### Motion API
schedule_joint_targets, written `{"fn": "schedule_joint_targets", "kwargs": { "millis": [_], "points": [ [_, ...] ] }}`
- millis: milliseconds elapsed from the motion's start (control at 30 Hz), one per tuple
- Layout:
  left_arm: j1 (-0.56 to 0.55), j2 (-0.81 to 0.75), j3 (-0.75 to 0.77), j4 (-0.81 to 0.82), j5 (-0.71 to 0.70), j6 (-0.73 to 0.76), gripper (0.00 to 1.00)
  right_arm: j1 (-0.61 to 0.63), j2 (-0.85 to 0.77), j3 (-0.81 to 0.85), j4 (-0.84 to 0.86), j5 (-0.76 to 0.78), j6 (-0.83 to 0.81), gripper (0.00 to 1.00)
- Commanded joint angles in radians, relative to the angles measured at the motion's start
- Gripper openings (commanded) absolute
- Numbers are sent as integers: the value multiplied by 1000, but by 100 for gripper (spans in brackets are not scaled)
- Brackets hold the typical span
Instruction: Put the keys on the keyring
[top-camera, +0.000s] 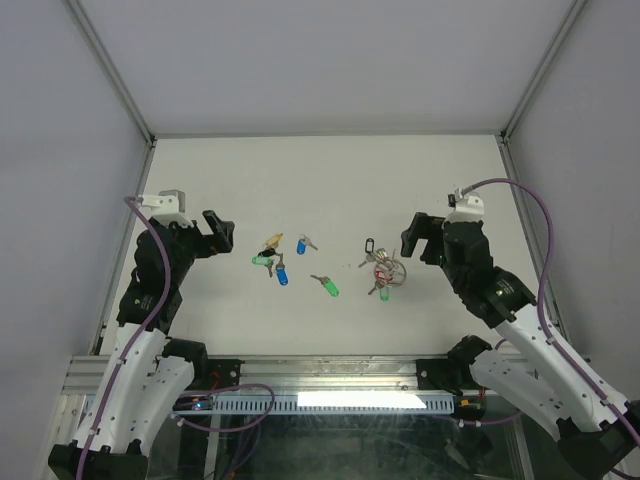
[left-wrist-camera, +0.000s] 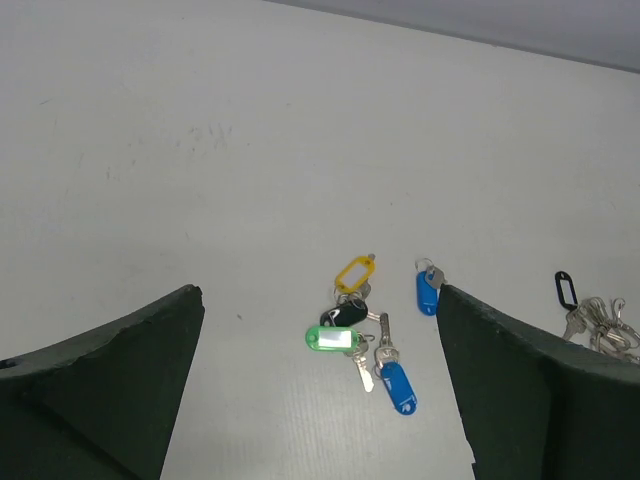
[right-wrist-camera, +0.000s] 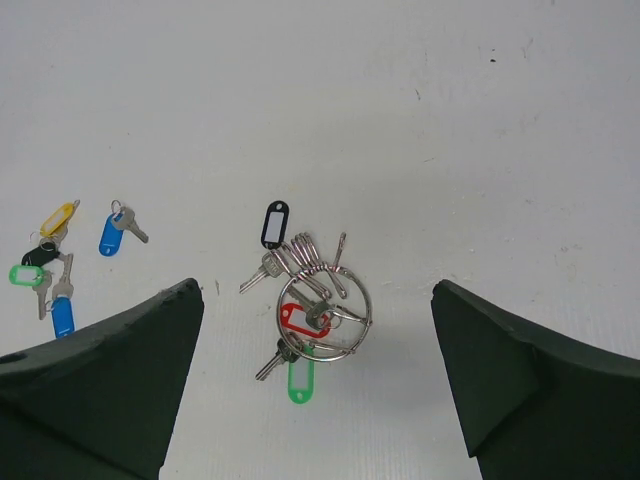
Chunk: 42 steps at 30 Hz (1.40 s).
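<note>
White table (top-camera: 330, 180), matt, faintly scuffed. Pale grey wall panels (top-camera: 320, 60) on three sides. Aluminium corner posts (top-camera: 112, 75). White slotted cable duct (top-camera: 250, 402) along the table's near edge.

White matte bench (top-camera: 330, 180), enclosed on three sides by plain pale grey panels: back wall (top-camera: 330, 60), left wall (top-camera: 50, 150), right wall (top-camera: 590, 120). Aluminium struts run along the two rear corners, left strut (top-camera: 108, 65) and right strut (top-camera: 544, 65). Aluminium rail (top-camera: 330, 368) along the near edge; just below it a slotted cable duct (top-camera: 250, 402) and a bright light strip (top-camera: 360, 400). Lighting even, shadows soft. Bench surface shows faint scuffs (left-wrist-camera: 210, 135) and a few dark specks (right-wrist-camera: 492, 58).
</note>
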<state>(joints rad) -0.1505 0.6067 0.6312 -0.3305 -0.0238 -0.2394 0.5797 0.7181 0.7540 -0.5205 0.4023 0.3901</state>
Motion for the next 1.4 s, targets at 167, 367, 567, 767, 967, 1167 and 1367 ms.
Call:
{"fn": "schedule_joint_targets", "kwargs": {
  "millis": [167,367,567,767,967,1167,1367],
  "points": [
    [1,24,12,34,-7,18,99,-1,-12,18,48,57,-53,99],
    [2,52,16,36,-2,22,99,-1,33,36,38,41,-100,99],
    [2,129,25,36,4,27,99,-1,245,172,-105,-253,-207,89],
    [1,165,34,27,48,36,97,7,469,246,-213,-377,-235,68],
    [1,158,33,28,39,38,95,30,610,266,-226,-313,-221,57],
    [2,168,34,28,55,39,94,67,708,258,-135,-391,-167,49],
    [1,166,34,28,55,39,94,117,825,296,-92,-320,-141,39]
  ]
}}
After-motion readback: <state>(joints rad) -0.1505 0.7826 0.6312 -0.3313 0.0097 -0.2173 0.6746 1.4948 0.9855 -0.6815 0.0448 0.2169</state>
